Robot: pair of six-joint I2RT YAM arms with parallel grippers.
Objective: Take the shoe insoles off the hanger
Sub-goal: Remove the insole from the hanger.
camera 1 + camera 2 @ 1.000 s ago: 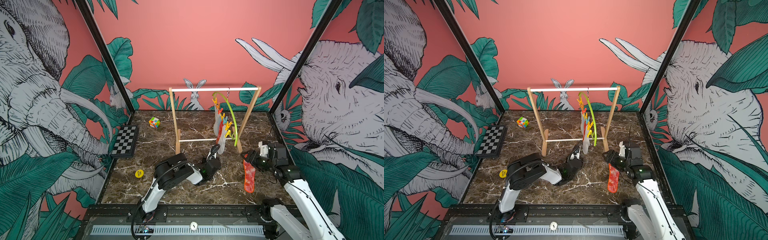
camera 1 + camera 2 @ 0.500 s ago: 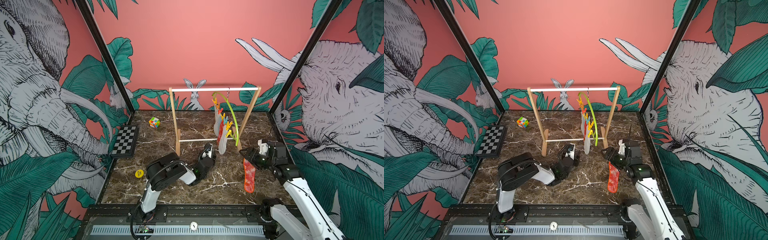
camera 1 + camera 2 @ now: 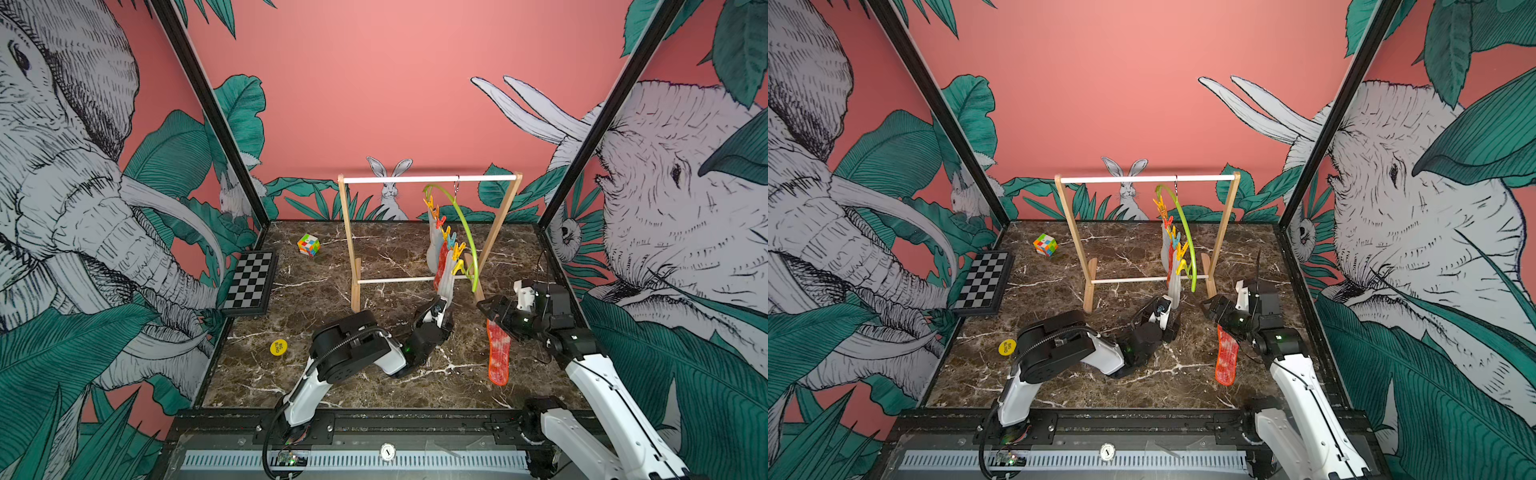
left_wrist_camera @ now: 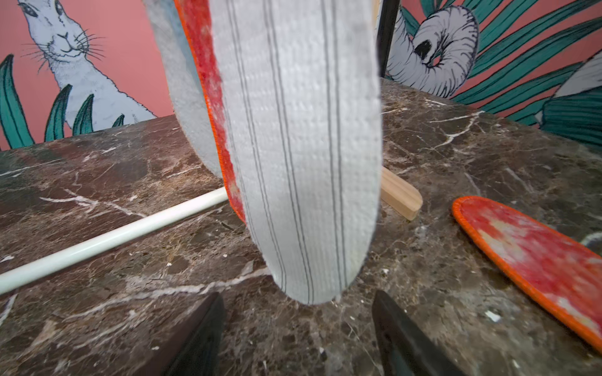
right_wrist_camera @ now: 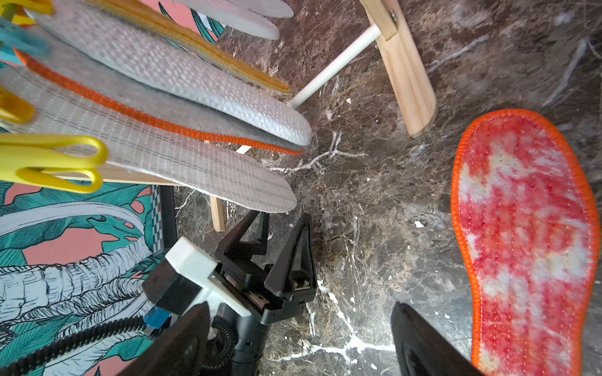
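On the dark brown marble table (image 3: 374, 382) stands a light wooden rack with a white rod (image 3: 348, 245). Near the right end of the rod hangs the thin lime-green plastic hanger (image 3: 461, 224), with a row of yellow, orange, red and blue clips (image 3: 446, 239). Several flat foot-shaped insoles (image 3: 441, 266) hang from these clips close together, toes down. The nearest one is a white insole with thin grey stripes (image 4: 303, 146), and behind it are one with an orange edge and a grey one.

The left gripper (image 4: 298, 325) is low over the table, just under the tip of the striped insole. Its two black fingers (image 4: 202, 338) stand well apart and hold nothing. I cannot tell if the tip touches them.

One mottled red insole with orange edging (image 3: 498, 351) lies flat on the table at the near right, apart from the rack. The right gripper (image 3: 490, 309) hangs beside its far end, wide open and empty.

At the far left are a colourful puzzle cube (image 3: 308, 244) and a small black-and-white chessboard (image 3: 249, 282).
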